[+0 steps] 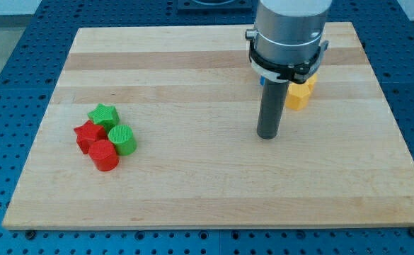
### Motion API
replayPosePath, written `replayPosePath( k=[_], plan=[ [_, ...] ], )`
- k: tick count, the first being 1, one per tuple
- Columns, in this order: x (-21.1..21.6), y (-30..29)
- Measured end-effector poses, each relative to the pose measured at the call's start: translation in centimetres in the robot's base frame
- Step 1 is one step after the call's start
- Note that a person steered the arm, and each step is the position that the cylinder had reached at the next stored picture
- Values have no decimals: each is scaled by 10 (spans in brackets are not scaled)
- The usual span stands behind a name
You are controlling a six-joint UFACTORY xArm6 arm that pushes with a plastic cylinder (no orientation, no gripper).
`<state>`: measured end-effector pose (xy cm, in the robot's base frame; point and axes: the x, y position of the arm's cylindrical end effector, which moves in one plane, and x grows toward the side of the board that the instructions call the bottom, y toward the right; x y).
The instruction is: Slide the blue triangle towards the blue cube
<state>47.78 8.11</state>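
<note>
Blue is scarcely on show here: only a sliver of something blue (262,80) peeks out at the rod's left edge, just under the grey collar, and I cannot tell whether it is the triangle or the cube. The other blue block is not visible at all (probably hidden behind the arm). My tip (267,136) rests on bare wood, below and to the view's left of the yellow block (299,94), touching nothing. There is no hand on this rig, only the rod, so there is no open or closed state to report.

To do the step well, I judge the tip should first clear the hidden area so both blue blocks can be told apart, then come in behind the triangle on the side away from the cube and push steadily.

The table (192,184) is pale, smooth wood. The green star (103,114), red star (88,134), green cylinder (122,139) and red cylinder (104,154) cluster well apart at the view's left.
</note>
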Motion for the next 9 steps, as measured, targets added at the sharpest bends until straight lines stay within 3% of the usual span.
replayPosePath(
  k=[9],
  plan=[
    [-21, 8]
  ],
)
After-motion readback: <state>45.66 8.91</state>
